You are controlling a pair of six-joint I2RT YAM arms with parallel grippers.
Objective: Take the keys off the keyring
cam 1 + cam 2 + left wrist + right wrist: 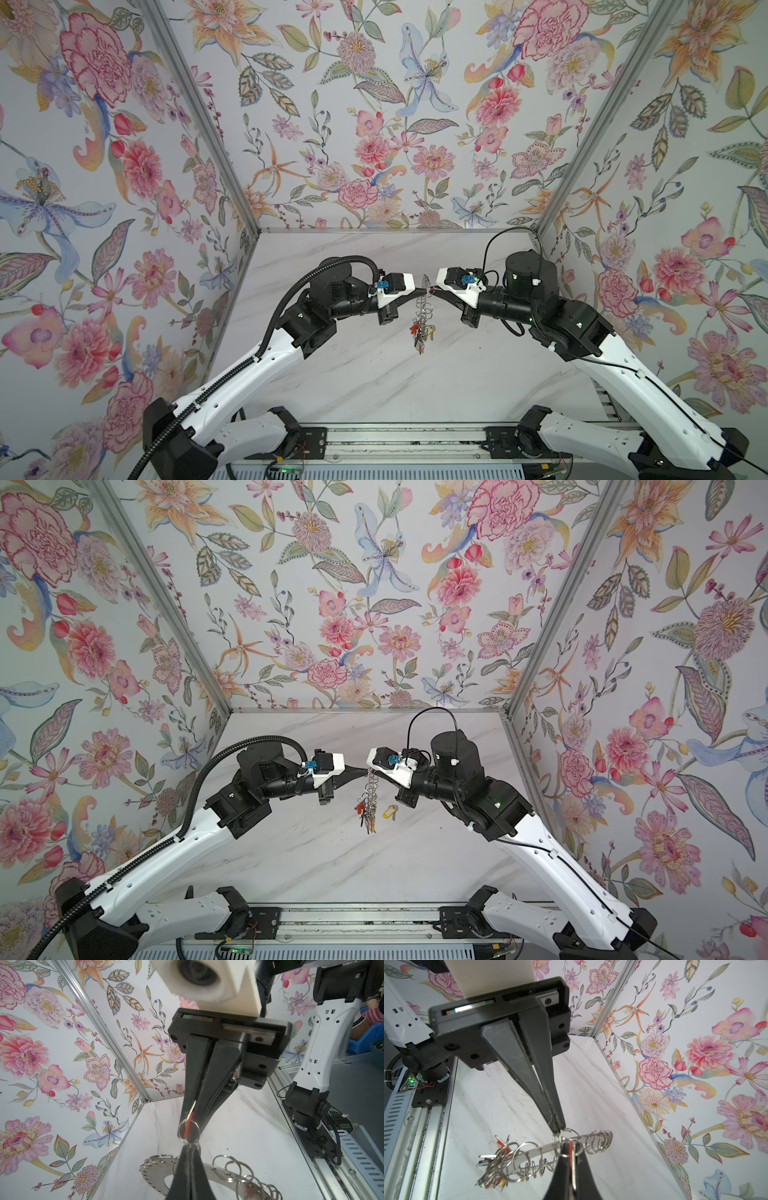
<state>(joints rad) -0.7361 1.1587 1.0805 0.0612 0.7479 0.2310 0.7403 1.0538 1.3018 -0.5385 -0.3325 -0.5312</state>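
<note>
Right wrist | left jaws pinch keyring [542, 1148] | right jaws pinch red key [571, 1146]

1 keyring [369, 788] is counted, 1 loose yellow tag [390, 811], 2 grippers (left gripper [190, 1147], right gripper [567, 1147]); keys [365, 816] bunched, no. unclear.

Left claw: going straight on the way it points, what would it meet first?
Most likely the right claw, almost tip to tip with the left claw just across the keyring rim; the exact gap is unclear.
</note>
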